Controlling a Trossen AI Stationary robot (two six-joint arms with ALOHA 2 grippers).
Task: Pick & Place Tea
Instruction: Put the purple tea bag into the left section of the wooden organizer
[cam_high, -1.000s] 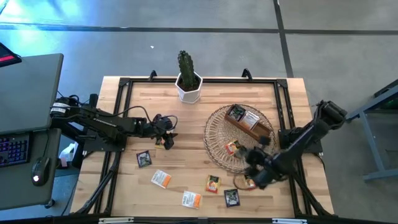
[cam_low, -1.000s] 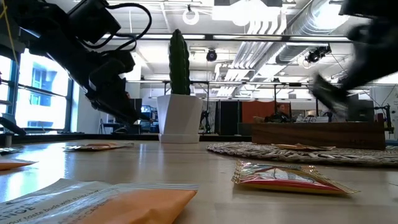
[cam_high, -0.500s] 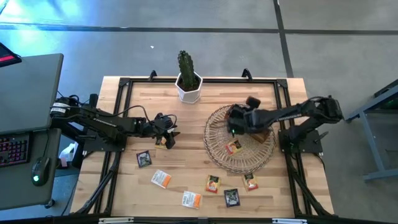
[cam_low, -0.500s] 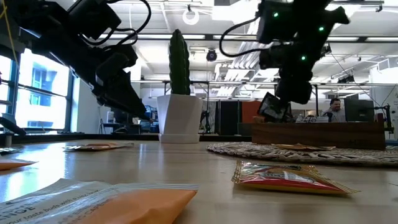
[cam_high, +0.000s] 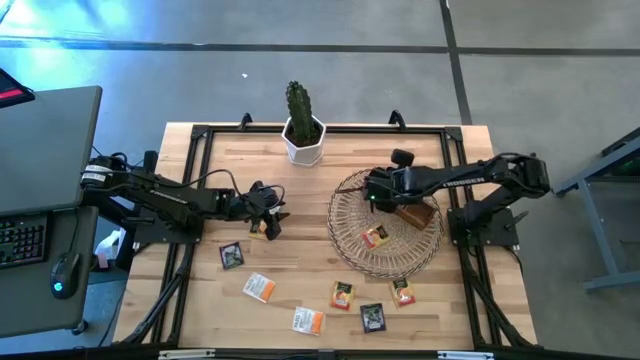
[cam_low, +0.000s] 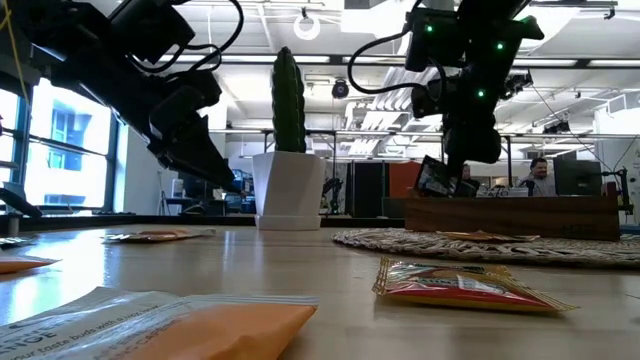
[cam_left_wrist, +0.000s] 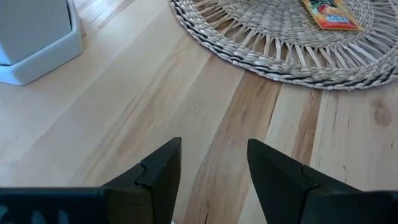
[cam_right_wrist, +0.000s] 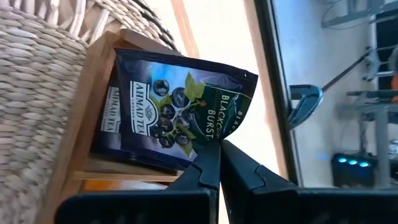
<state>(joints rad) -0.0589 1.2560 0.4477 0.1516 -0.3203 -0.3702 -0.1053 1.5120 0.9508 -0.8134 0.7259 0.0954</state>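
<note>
A: Start with the high view. How far along is the tea sorting?

B: Partway, I'd judge. The wooden box (cam_high: 403, 201) lies on the wicker tray (cam_high: 350, 228) with a few sachets in it, and one yellow-red sachet (cam_high: 375, 237) rests on the tray beside it. Seven more lie on the table (cam_high: 340, 155): a dark one (cam_high: 231, 255), two white-and-orange (cam_high: 259, 288) (cam_high: 308, 320), an orange one (cam_high: 343, 295), another dark one (cam_high: 372, 317), a yellow-red one (cam_high: 402, 291) and one partly hidden under the left arm. The right gripper (cam_high: 375, 190) is over the box's end; the left gripper (cam_high: 270, 222) waits over bare wood, near the cactus pot (cam_high: 303, 140).

A: And the low view?

B: The right gripper (cam_low: 440, 170) hangs above the box (cam_low: 510, 216) with a dark sachet (cam_low: 432, 178) dangling from it. A yellow-red sachet (cam_low: 455, 284) lies in front.

A: Left wrist view?

B: Its fingers (cam_left_wrist: 158, 171) stand wide apart with nothing between them, above bare table. The tray's rim (cam_left_wrist: 261, 56) and a sachet (cam_left_wrist: 329, 14) on it show beyond.

A: Right wrist view, any writing?

B: The fingers (cam_right_wrist: 211, 171) are pinched tight on the corner of a dark blue sachet (cam_right_wrist: 168, 112), hanging over the box (cam_right_wrist: 81, 130). It reads "AHMAD TEA" and "BLACKC… BURST", with berries pictured. It isn't released yet.
</note>
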